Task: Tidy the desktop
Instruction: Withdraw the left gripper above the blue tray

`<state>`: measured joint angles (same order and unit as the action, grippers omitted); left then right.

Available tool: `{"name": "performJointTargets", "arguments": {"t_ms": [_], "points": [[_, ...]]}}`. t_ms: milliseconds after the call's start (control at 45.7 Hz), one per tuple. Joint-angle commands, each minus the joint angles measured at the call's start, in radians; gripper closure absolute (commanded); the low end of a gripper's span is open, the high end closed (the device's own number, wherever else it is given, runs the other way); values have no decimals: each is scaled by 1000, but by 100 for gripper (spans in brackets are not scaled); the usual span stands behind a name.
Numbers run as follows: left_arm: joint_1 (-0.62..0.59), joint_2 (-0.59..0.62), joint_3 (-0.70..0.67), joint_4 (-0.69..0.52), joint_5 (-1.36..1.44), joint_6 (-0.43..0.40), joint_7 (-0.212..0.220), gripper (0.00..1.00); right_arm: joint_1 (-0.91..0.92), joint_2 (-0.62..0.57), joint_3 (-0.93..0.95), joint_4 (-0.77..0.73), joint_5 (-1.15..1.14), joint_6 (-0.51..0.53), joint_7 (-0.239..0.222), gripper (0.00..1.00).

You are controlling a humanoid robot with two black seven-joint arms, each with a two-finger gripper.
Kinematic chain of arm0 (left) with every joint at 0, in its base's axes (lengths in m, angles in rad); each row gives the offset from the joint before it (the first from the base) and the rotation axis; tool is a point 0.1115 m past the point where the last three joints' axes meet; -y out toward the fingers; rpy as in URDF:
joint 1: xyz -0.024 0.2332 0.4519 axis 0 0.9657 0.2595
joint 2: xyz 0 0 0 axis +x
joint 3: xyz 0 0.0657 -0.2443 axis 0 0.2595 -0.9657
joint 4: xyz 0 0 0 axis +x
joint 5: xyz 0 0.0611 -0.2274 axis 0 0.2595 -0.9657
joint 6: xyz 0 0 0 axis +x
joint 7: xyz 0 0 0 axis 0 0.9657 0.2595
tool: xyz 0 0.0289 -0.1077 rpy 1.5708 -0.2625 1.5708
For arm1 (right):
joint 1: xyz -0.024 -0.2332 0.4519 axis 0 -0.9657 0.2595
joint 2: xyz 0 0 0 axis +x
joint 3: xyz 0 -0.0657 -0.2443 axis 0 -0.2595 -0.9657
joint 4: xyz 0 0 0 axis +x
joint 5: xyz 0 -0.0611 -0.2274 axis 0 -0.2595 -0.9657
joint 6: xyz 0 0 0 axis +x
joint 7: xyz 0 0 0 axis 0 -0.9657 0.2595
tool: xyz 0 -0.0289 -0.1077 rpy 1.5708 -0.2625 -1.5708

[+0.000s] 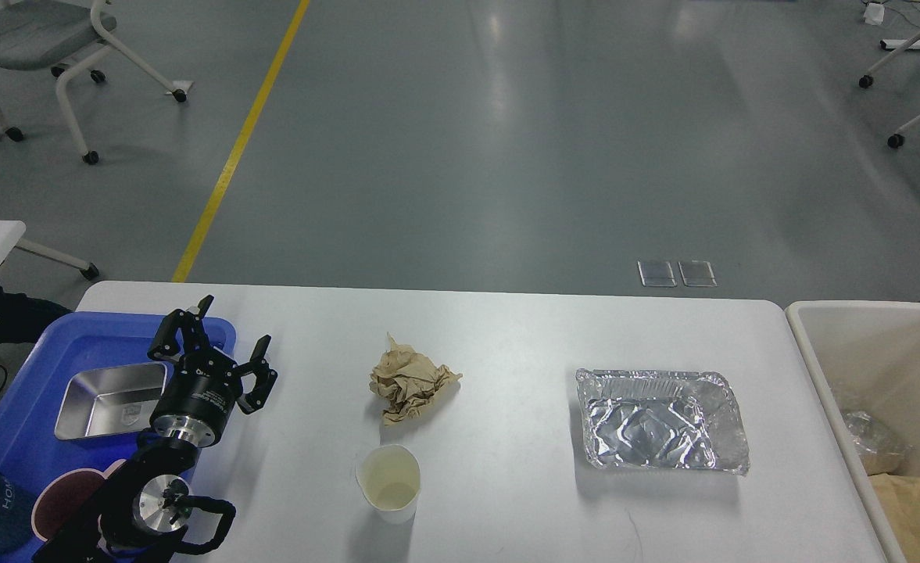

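The left gripper point(229, 344) hung with fingers spread wide and nothing between them, at the right edge of a blue tray point(26, 407) holding a steel pan point(108, 403). The desktop point(506, 336) filled the foreground — on it lay crumpled paper point(410, 381), a cup point(388, 482) and a foil tray point(661, 421), with a bin point(882, 375) alongside at right.

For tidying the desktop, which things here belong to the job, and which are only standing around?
Belong to the job:
- desktop
- crumpled brown paper
- paper cup, upright
- foil tray
- blue tray, holding a steel pan
- cream bin
- left gripper, open, empty

Only standing around:
- wheeled chairs
- yellow floor line
- floor plates
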<state>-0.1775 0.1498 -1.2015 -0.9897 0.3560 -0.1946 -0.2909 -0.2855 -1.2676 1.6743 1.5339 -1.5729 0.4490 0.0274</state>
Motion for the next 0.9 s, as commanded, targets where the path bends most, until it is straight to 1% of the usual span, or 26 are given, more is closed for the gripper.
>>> {"name": "performJointTargets", "arguments": {"t_ms": [0,66,153,197,306,416,547,657,876], "points": [[-5,-7,0,0,0,6,1,4,-8,-1,-2,29,-136,-12,3,0],[-8,-9,0,0,0,6,1,4,-14,-12,-5,61,-159,-9,19,0],[-13,-7,0,0,0,6,1,4,-50,-30,-4,104,-173,-6,78,0],[-13,-6,0,0,0,6,1,4,-78,-50,-4,127,-182,-6,100,0],[-11,0,2,0,0,4,1,4,-130,-70,-4,173,-216,-7,118,0],[-8,2,3,0,0,3,1,4,-168,-72,-5,196,-288,-7,150,0],[-8,-3,3,0,0,4,1,4,-244,-99,-4,200,-354,-15,151,0],[-8,-7,3,0,0,6,1,4,-265,-107,-5,200,-398,-36,152,0],[-10,-9,3,0,0,9,1,4,-287,-107,-76,193,-510,-217,152,0]]}}
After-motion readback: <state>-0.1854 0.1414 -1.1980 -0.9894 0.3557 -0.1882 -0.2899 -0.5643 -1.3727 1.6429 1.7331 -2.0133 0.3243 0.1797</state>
